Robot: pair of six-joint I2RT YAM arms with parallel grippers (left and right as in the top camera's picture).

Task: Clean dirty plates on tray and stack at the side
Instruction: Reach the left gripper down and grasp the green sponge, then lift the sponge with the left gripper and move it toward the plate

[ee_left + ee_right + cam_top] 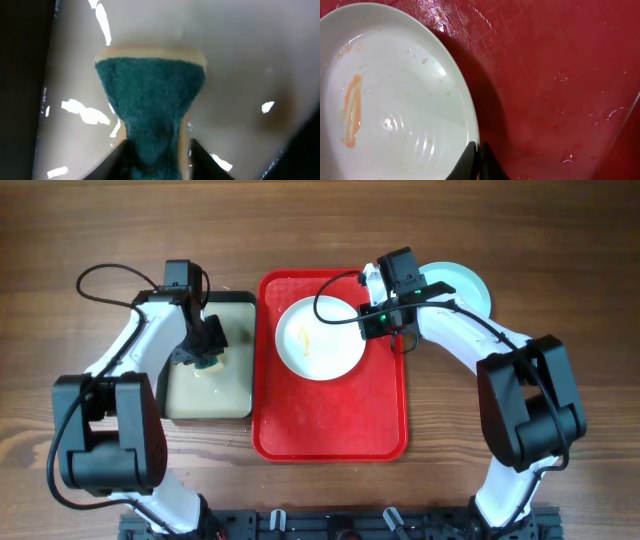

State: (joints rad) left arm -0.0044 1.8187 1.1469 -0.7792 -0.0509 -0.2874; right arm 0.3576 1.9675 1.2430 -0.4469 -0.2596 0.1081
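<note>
A smeared white plate (pixel 320 337) lies in the red tray's (pixel 330 430) far half, the right gripper (pixel 368 328) pinched shut on its rim. A pale plate (pixel 465 280) rests right of the tray; left of it, the left gripper (pixel 205 358) clamps a green sponge (pixel 150 100).

No readable text, labels, brands, numbers or signs in any view.
White plate (pixel 395 100) pinched at the right gripper (pixel 479 160) tips: plain, only an orange smear. Red tray (pixel 560 75) past those tips: wet sheen, no print. Green sponge (pixel 150 95) clamped in the left gripper (pixel 155 150): plain. Beige tray (pixel 250 60) under it: only glare. Overhead view: nothing legible, any marking too small to tell.
</note>
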